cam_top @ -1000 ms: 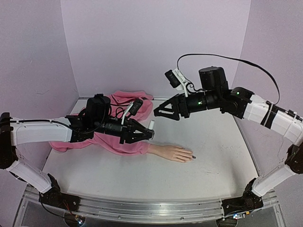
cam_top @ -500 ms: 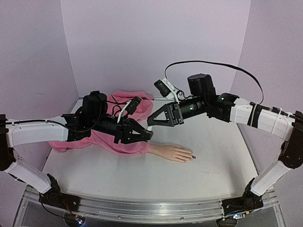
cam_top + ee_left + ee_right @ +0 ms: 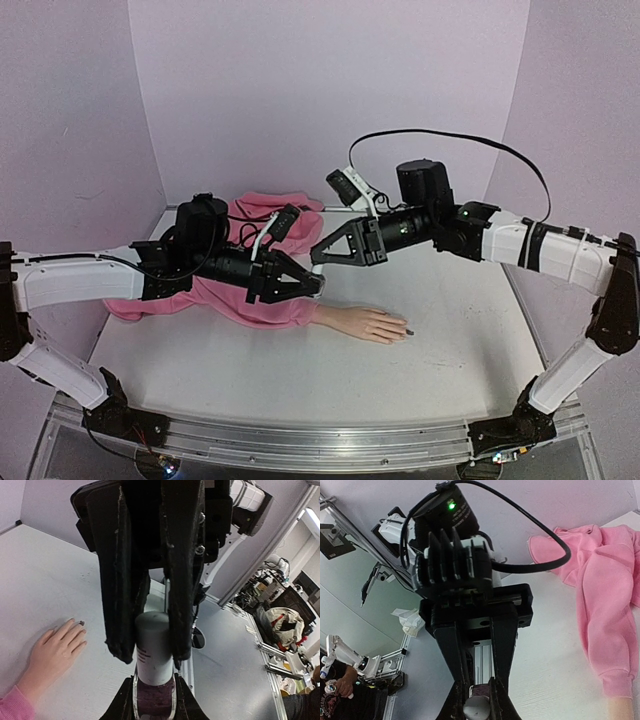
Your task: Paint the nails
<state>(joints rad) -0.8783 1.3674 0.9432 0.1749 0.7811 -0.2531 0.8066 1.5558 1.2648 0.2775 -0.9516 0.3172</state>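
A: From above, largest first: the white table [image 3: 480,330]. The left arm [image 3: 80,280] stretches across the pink garment [image 3: 262,312], so a good part of that cloth is buried under it.

B: The mannequin hand [image 3: 368,323] pokes out of the cuff toward 3 o'clock, palm down on the table, its wrist swallowed by the sleeve. It lies at about 5 o'clock from the spot where the two grippers meet.

A: The polish bottle [image 3: 152,704] is the tricky one. From above I get only a sliver of white between black fingertips.

B: The left wrist camera helps. There's dark glass at 6 o'clock, cut off by the bottom edge, with the white cap [image 3: 152,652] standing up from it.

A: And the nails [image 3: 80,624]?

B: Tiny! They're at 8 o'clock in that same view, down on the table and apart from the bottle. One fingertip shows a dark nail. The others look skin-toned, but that's hard to be sure of.

A: Around the scene, a black cable [image 3: 450,135] arcs over the right arm. Beyond the table edge there's lab clutter, too blurred to name.

B: Now the business end. The left gripper [image 3: 316,283] is clamped on the bottle's body, its fingers [image 3: 186,706] pinching the glass from both sides.

A: The right gripper [image 3: 318,256] points in from 12 o'clock in the left wrist view. Its long fingers [image 3: 117,590] are narrowed onto the cap, one on each side, no gap showing.

B: The right wrist camera agrees: the cap's round top sits squeezed between its own fingertips at 6 o'clock.
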